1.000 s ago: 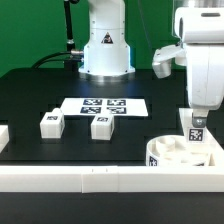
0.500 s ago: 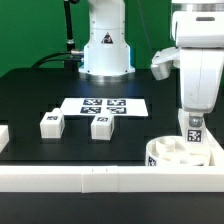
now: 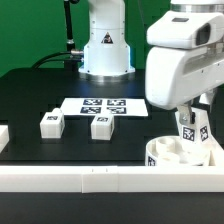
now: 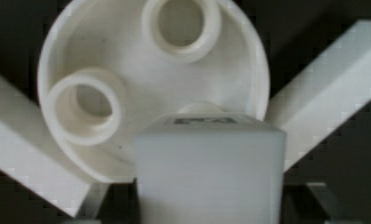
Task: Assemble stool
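The round white stool seat (image 3: 178, 153) lies socket-side up at the exterior view's front right, against the white border rail. My gripper (image 3: 189, 122) is shut on a white tagged leg (image 3: 190, 130) and holds it standing in a socket of the seat. In the wrist view the leg (image 4: 203, 165) fills the space between my dark fingers (image 4: 107, 202), with the seat (image 4: 155, 80) and two of its round sockets beyond. Two more tagged legs (image 3: 52, 123) (image 3: 101, 125) stand on the black table at the left.
The marker board (image 3: 105, 105) lies flat behind the two loose legs. A long white border rail (image 3: 70, 179) runs along the table's front edge. The arm's white base (image 3: 106, 45) stands at the back.
The wrist has rotated, turning the held leg in the seat. The seat and loose legs have not moved.
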`<state>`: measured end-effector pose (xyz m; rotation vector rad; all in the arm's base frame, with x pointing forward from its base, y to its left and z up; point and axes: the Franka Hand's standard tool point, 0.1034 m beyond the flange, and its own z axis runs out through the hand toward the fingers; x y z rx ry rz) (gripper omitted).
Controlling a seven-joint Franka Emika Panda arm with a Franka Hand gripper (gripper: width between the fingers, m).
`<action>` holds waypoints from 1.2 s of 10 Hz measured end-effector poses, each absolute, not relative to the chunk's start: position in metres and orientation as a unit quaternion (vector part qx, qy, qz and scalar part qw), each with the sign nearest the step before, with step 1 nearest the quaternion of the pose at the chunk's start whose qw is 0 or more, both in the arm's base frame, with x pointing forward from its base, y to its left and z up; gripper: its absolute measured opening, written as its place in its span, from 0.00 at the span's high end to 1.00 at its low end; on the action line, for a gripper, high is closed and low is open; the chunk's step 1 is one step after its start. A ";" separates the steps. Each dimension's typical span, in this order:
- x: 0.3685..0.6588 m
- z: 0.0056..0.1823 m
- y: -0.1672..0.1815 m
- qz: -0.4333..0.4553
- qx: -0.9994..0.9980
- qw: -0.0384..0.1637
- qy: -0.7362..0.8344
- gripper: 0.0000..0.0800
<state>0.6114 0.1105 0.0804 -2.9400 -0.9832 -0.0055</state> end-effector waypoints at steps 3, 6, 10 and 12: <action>0.613 0.080 0.112 -0.005 -0.992 0.036 -0.125 0.58; 0.615 0.080 0.114 -0.007 -0.999 0.042 0.025 0.58; 0.615 0.080 0.117 0.007 -0.966 0.059 0.253 0.58; 0.615 0.081 0.118 0.027 -0.911 0.083 0.402 0.58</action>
